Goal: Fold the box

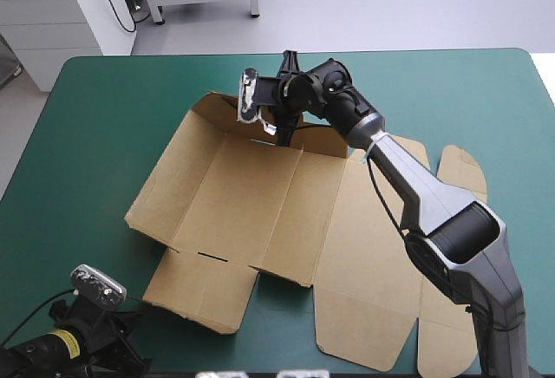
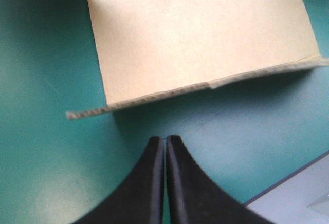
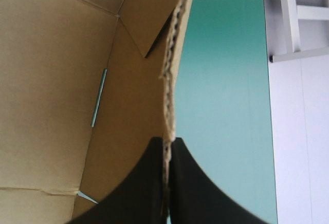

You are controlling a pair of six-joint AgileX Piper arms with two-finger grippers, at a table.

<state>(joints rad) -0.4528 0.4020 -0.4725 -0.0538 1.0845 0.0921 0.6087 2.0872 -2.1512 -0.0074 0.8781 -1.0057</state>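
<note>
The brown box (image 1: 260,205) lies spread in the middle of the teal-green table, its left and far walls partly raised. My right gripper (image 1: 283,132) reaches over the far wall and is shut on its top edge. In the right wrist view the corrugated edge of the box (image 3: 172,64) runs straight into my right gripper (image 3: 167,143), with the box's inside on one side and bare cover on the other. My left gripper (image 2: 165,140) is shut with nothing in it, low over the table by the near left corner, just short of the box's near flap (image 2: 200,34).
Flat lid panels and flaps (image 1: 381,283) of the same board stretch toward the near right edge of the table. Bare teal-green cover (image 1: 95,135) lies left of the box and beyond its far wall. The table's near edge (image 2: 288,183) is close beside my left gripper.
</note>
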